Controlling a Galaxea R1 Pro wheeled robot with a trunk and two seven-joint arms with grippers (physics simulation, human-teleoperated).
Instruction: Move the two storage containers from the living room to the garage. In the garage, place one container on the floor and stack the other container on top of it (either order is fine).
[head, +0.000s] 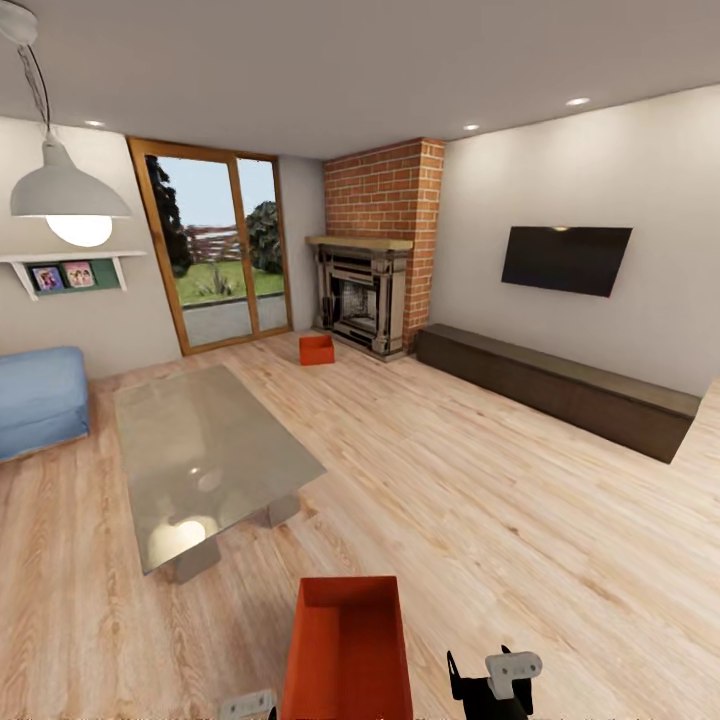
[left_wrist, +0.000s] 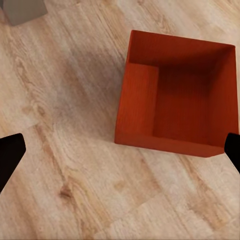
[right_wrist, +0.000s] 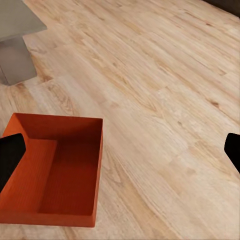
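The step now looks like carrying the near bin (head: 347, 650) through the living room. To do it well, I think I should keep the bin flat so it does not tip.

In the head view the near bin sits at the bottom middle of the frame. The right tool (head: 497, 683) is low and to the right of it, near but not touching. The left tool (head: 247, 706) peeks in at the bottom edge, just left of the bin. In both wrist views the dark fingers stand far apart at the frame edges with only floor and bin between them, so both tools look open even as the near bin is carried, though only the tips show.

The other bin (head: 316, 349) is far off, at the upper middle, on the floor near the fireplace (head: 362, 300).
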